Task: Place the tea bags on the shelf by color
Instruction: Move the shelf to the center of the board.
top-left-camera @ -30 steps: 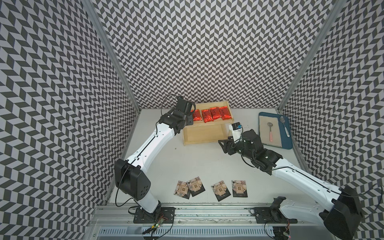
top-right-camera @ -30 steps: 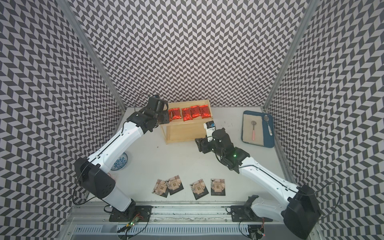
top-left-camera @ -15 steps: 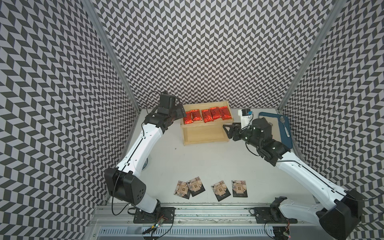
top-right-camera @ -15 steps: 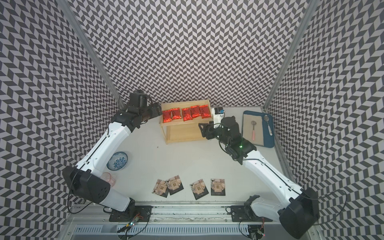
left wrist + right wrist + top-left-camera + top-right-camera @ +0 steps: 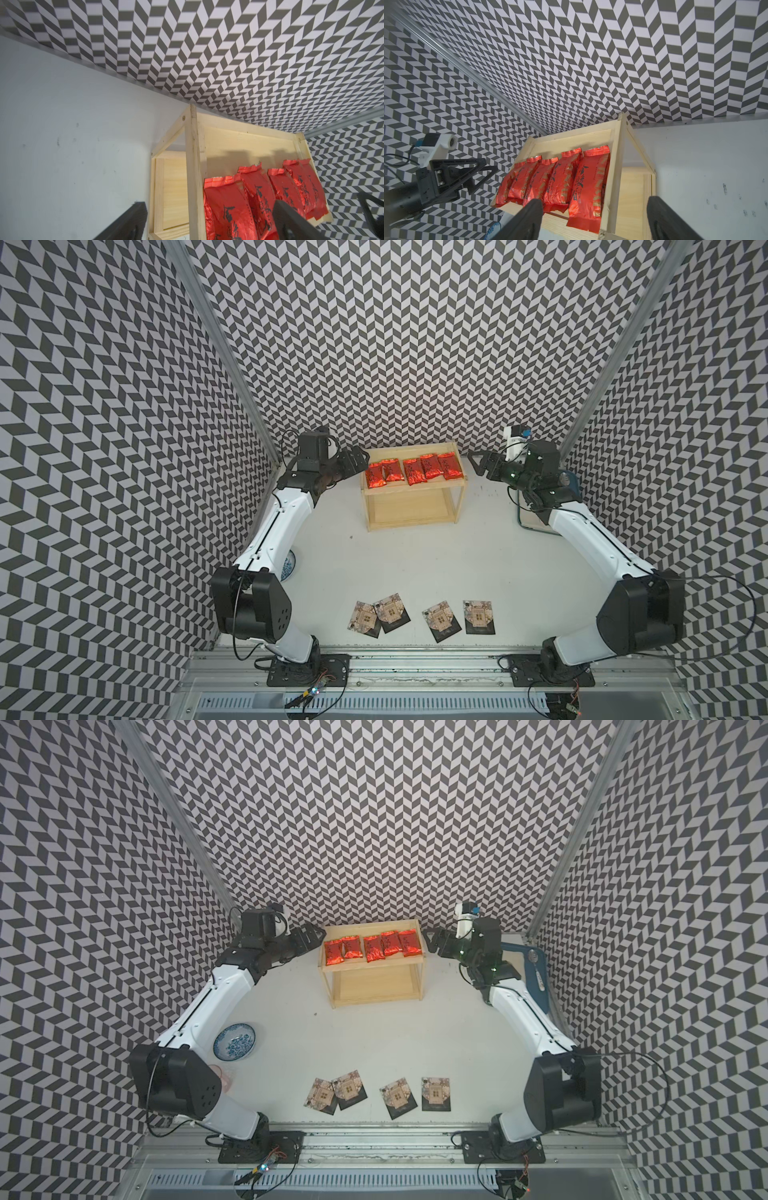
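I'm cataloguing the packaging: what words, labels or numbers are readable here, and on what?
Nothing reads clearly enough to quote.
Red tea bags: dark vertical brush-script characters, too stylised and creased to read.
Black tea bags: beige window print; any lettering too small.
Shelf: no lettering seen.
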Controlling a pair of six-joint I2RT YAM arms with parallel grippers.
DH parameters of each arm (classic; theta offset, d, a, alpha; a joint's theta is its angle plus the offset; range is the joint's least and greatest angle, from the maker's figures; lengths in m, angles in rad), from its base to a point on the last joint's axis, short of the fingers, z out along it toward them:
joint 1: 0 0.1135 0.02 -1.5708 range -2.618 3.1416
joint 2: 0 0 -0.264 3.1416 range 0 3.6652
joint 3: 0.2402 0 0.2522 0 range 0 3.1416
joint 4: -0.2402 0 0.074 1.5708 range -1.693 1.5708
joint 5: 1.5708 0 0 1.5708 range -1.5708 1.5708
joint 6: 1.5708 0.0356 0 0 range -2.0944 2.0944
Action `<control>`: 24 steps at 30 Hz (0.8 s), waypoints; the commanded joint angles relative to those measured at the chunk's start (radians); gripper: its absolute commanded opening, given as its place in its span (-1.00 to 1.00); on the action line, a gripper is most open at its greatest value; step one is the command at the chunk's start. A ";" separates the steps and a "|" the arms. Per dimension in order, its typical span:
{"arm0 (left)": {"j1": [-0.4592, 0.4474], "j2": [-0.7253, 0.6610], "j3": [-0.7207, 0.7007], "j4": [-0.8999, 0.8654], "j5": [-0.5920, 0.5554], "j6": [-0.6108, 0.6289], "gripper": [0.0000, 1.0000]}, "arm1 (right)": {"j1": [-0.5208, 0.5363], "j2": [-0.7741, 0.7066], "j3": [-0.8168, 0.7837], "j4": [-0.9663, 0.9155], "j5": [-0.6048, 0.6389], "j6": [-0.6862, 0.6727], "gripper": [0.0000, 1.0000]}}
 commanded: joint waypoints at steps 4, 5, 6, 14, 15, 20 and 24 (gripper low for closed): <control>0.002 -0.007 -0.072 0.140 0.151 -0.025 0.99 | -0.006 0.037 -0.024 0.114 -0.171 0.040 0.69; 0.002 -0.011 -0.083 0.149 0.160 -0.027 0.99 | -0.006 0.041 -0.033 0.121 -0.177 0.048 0.69; 0.002 -0.015 -0.096 0.158 0.169 -0.030 0.99 | -0.006 0.043 -0.045 0.135 -0.186 0.060 0.69; 0.002 -0.033 -0.136 0.164 0.181 -0.042 0.98 | -0.006 0.059 -0.107 0.175 -0.227 0.102 0.66; 0.002 -0.033 -0.140 0.165 0.181 -0.044 0.97 | -0.004 0.063 -0.108 0.173 -0.234 0.102 0.66; 0.001 -0.045 -0.168 0.186 0.196 -0.051 0.95 | 0.008 0.083 -0.099 0.159 -0.263 0.091 0.63; 0.000 -0.053 -0.180 0.192 0.204 -0.056 0.93 | 0.030 0.079 -0.099 0.160 -0.262 0.087 0.61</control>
